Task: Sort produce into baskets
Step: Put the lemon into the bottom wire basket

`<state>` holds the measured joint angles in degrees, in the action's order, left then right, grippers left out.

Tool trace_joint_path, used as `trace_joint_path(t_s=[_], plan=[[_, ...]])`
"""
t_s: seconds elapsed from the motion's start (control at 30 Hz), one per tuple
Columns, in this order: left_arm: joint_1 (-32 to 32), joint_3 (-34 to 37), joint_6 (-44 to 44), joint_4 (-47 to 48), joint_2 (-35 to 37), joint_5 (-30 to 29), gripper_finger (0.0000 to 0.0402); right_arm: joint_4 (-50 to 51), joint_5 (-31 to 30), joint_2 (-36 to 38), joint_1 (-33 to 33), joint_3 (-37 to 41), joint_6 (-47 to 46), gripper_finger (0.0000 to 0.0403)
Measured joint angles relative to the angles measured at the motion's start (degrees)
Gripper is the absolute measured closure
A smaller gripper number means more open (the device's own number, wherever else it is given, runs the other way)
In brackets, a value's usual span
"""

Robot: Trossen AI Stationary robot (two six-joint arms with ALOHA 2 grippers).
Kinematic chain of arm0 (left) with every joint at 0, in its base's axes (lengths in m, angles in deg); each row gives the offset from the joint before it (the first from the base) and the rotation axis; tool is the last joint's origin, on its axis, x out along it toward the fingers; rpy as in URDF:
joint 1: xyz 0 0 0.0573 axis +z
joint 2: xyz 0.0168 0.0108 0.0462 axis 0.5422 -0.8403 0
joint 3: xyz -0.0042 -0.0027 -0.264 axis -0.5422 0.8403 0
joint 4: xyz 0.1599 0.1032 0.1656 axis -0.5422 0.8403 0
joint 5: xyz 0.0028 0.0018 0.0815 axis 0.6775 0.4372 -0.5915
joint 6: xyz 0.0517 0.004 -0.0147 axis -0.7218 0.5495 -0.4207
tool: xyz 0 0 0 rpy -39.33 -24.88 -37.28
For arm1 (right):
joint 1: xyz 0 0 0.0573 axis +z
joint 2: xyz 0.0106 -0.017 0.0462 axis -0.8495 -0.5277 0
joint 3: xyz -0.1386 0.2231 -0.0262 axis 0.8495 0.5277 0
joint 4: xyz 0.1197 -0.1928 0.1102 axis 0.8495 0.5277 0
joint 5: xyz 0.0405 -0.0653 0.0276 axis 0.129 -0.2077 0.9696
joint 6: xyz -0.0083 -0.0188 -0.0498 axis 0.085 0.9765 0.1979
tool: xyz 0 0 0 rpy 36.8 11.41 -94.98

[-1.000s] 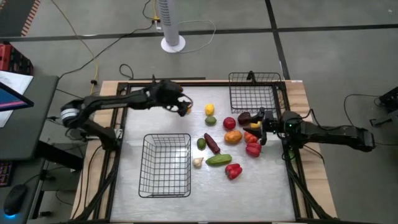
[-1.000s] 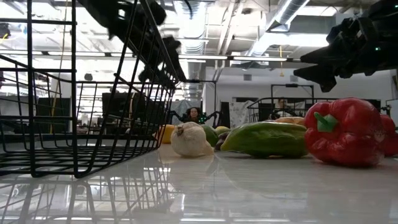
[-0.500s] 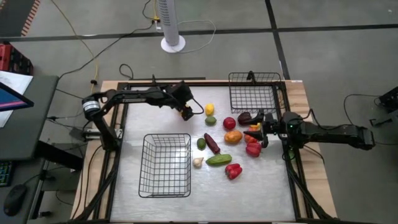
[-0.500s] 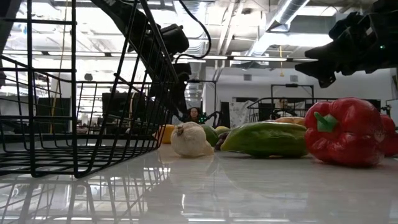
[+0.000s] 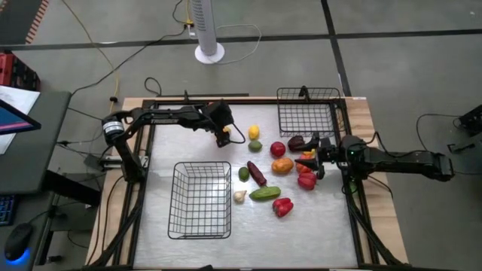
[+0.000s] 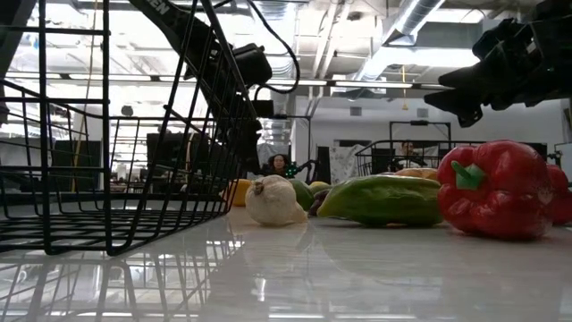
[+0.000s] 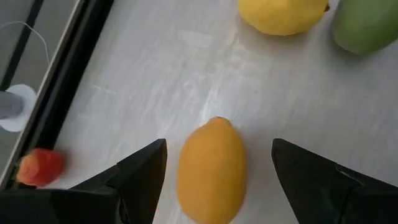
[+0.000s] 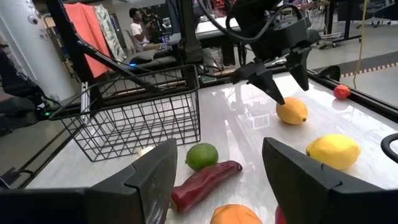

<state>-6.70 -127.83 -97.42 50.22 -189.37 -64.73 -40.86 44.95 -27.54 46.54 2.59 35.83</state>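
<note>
**Left gripper open over orange lemon-shaped fruit, right gripper open by the pepper cluster**

We see the left gripper (image 5: 223, 136) in the upper middle of the high view, fingers spread wide and holding nothing. In the left wrist view its two dark fingers (image 7: 134, 180) straddle an orange lemon-shaped fruit (image 7: 211, 170) lying on the white table (image 5: 188, 143), with a clear gap on each side, no contact visible. A yellow lemon (image 7: 283, 15) and a green fruit (image 7: 367, 25) lie farther off, and a small red piece (image 7: 38, 167) sits near the table's dark frame.

The right gripper (image 5: 310, 158) sits right of centre in the high view, at the edge of the produce cluster: red peppers (image 5: 283, 206), an orange (image 5: 282, 165), a purple eggplant (image 5: 257, 173), a green cucumber (image 5: 264, 193), a lime (image 5: 244, 174) and white garlic (image 5: 239, 196). Its fingers (image 8: 149, 180) are wide apart and empty in the right wrist view.

One wire basket (image 5: 200, 199) stands in the lower left part of the table, the other wire basket (image 5: 306, 111) at the upper right; we see no produce in either. In the low view the garlic (image 6: 274, 200), cucumber (image 6: 380, 199) and a red pepper (image 6: 496, 189) rest on the table beside the near basket (image 6: 107, 170).
</note>
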Motion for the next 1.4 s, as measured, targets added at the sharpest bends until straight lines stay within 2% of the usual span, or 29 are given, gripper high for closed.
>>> trace_joint_path(t_s=[0.6, 0.7, 0.83, 0.9, 0.97, 1.07, 1.2, 1.3, 1.4], plan=[[0.52, 1.82, 1.87, 0.23, -7.34, 0.98, 0.0124, 0.83, 0.07, -0.02, 0.02, 0.0, 0.37, 0.0138], [-0.14, 1.72, 1.73, 0.64, -7.14, -0.41, 0.014, 0.81, 0.07, 0.0, 0.03, 0.0, 0.44, 0.0138], [-1.05, -0.14, 0.93, 4.59, -6.88, -3.4, 0.0186, 0.83, 0.07, 0.0, 0.02, 0.0, 0.42, 0.0138], [-1.38, -1.75, 0.84, 6.2, -6.83, -4.36, 0.0203, 0.85, 0.07, -0.01, 0.03, 0.0, 0.42, 0.0138], [-1.74, -3.57, 0.28, 9.1, -6.78, -5.22, 0.0203, 0.87, 0.07, -0.02, 0.02, 0.0, 0.42, 0.0138], [-2.49, -9.17, -0.07, 20.29, -6.65, -5.69, 0.0203, 0.87, 0.07, 0.0, 0.02, 0.0, 0.19, 0.0138], [-4.59, -20.33, 3.1, 35.85, -5.53, -4.49, 0.0203, 0.9, 0.05, -0.01, 0.02, 0.0, -0.02, 0.0138], [-7.84, -27.67, 8.39, 41.54, -4.56, 0.2, 0.0202, 1.07, 0.07, 0.0, 0.02, 0.0, -0.13, 0.0138], [-12.94, -31.91, 11.97, 45.75, -3.92, 6.33, 0.0192, 2.14, 0.04, -0.21, 0.32, 0.0, -0.81, 0.0138]])
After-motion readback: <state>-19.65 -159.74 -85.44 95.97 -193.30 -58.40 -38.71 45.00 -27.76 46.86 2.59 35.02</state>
